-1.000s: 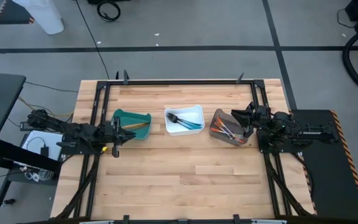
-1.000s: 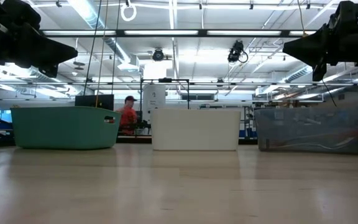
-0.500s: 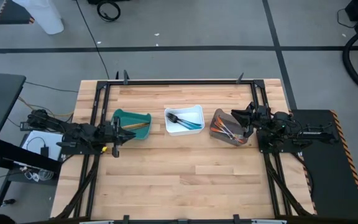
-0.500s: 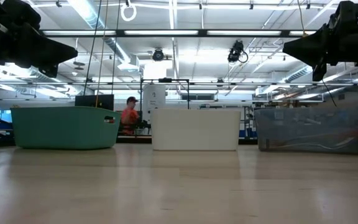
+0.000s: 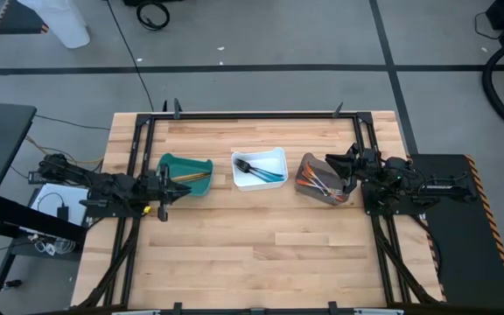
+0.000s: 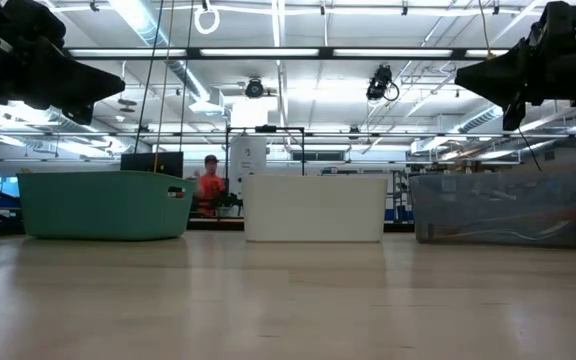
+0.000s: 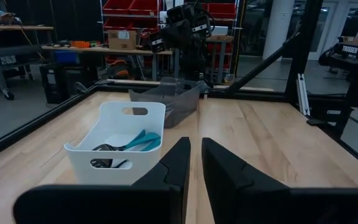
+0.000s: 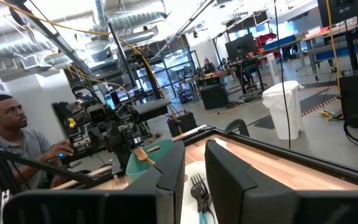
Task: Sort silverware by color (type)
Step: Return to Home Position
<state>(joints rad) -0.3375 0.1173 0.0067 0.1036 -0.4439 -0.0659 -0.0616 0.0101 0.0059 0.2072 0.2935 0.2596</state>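
Observation:
The silverware lies sorted in three bins set in a row across the table. Gold ones (image 5: 194,177) are in the teal bin (image 5: 175,164). Blue-handled ones (image 5: 268,174) are in the white bin (image 5: 278,154). Orange and silver ones (image 5: 315,182) are in the grey-brown bin (image 5: 308,164). My left gripper (image 5: 180,190) hovers level at the teal bin's near left side. Its fingers (image 7: 179,163) are a narrow slit apart with nothing between them. My right gripper (image 5: 329,161) hovers by the grey-brown bin's right side, likewise a slit open (image 8: 195,155) and holding nothing.
Black frame rails (image 5: 138,149) run along the table's left, right and far sides. The wooden top (image 5: 252,245) in front of the bins is bare. A person (image 8: 11,146) sits beyond the table behind my left arm, and another in red (image 6: 206,183) stands far off.
Both arms and all the silverware have kept still. The person in red far behind the table has shifted a little.

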